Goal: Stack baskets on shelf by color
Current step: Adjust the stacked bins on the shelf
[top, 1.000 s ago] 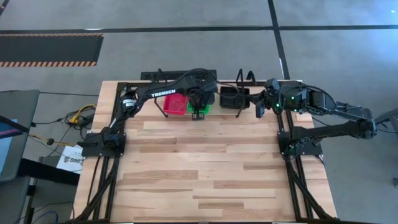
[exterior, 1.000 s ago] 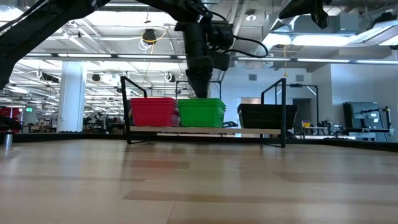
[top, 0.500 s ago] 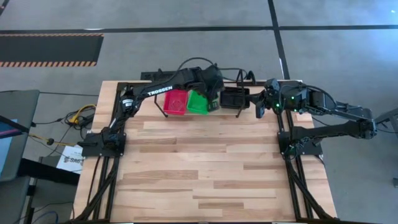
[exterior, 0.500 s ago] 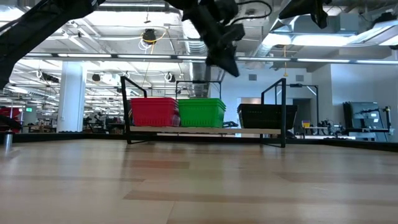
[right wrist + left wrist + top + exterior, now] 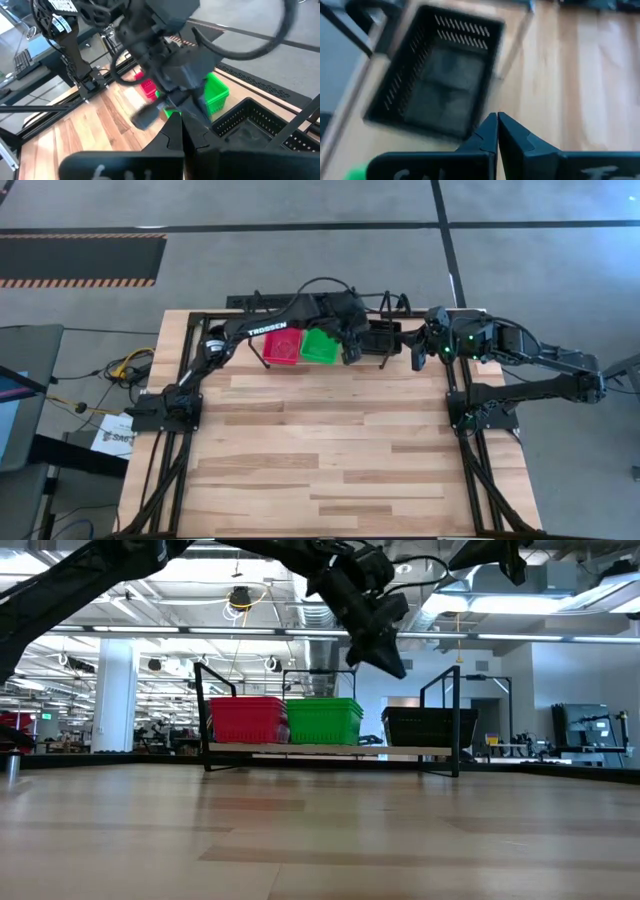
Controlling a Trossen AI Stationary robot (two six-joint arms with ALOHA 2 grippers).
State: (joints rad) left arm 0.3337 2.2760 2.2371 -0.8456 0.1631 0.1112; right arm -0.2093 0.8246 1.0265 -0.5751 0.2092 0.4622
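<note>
Red, green, black mesh baskets, shelved

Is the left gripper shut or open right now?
Shut and empty: the left gripper shows its fingertips pressed together above the black basket.

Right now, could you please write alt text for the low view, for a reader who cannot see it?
On the shelf stand red baskets, green baskets and black baskets, side by side. The left gripper, shut and empty, hangs above, between green and black.

Three basket stacks sit side by side on the shelf, which stands at the bench's far edge.
</note>
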